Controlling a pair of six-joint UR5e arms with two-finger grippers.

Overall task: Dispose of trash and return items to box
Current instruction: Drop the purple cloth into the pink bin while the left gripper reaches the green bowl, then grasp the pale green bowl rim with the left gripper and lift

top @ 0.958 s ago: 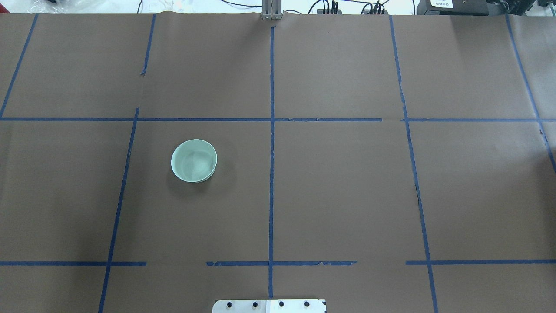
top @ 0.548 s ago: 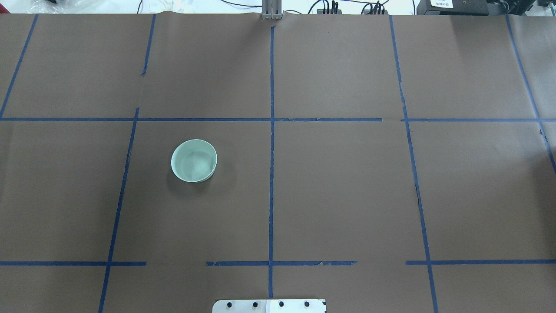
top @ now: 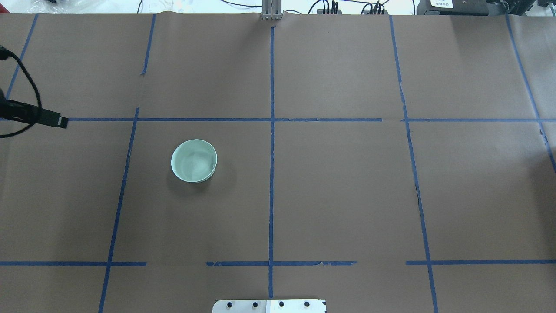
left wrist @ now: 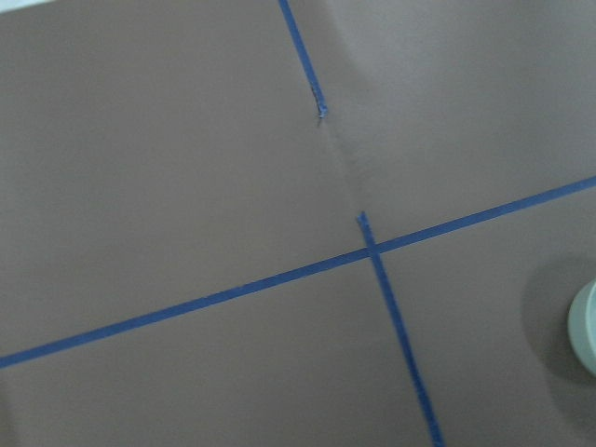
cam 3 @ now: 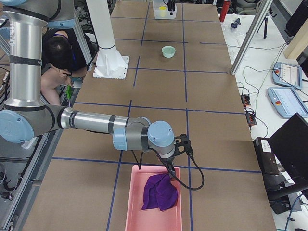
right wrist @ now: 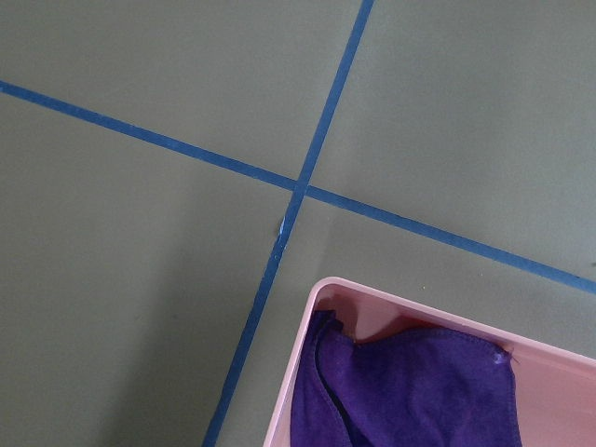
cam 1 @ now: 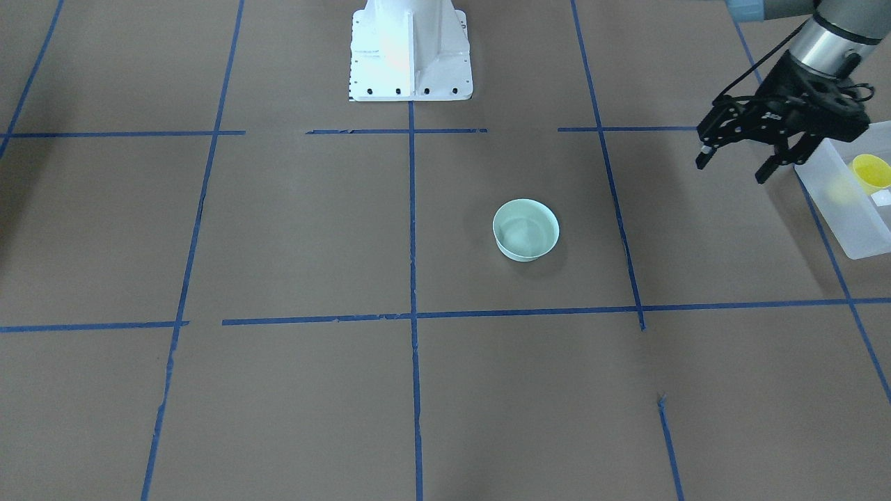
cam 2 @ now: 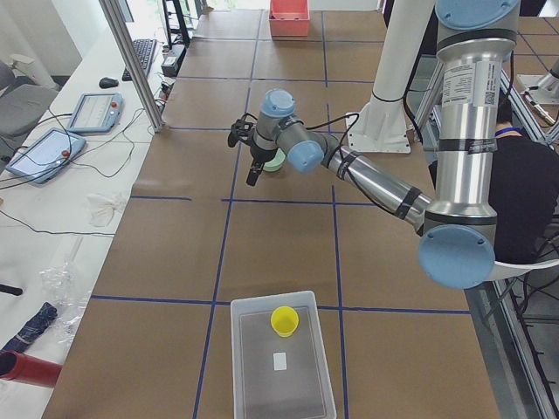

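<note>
The yellow cup [cam 1: 870, 172] stands inside the frosted white box [cam 1: 846, 223] at the table's left end; both also show in the exterior left view, the cup [cam 2: 284, 320] in the box [cam 2: 240, 367]. My left gripper [cam 1: 734, 167] is open and empty, held above the table beside the box, between it and a mint-green bowl [cam 1: 526, 229]. One of its fingertips [top: 61, 121] shows at the overhead view's left edge. The bowl [top: 194, 160] sits upright and empty. My right gripper [cam 3: 169, 166] hangs over a pink tray; it is open.
The pink tray [cam 3: 132, 211] at the table's right end holds a purple cloth [cam 3: 160, 192]; tray rim [right wrist: 317, 372] and cloth [right wrist: 410, 391] show in the right wrist view. Brown paper with blue tape lines covers the table. The robot's white base [cam 1: 409, 56] stands at the near edge.
My left gripper's finger and cable have come into the overhead view from the left edge. The bowl has not moved.
</note>
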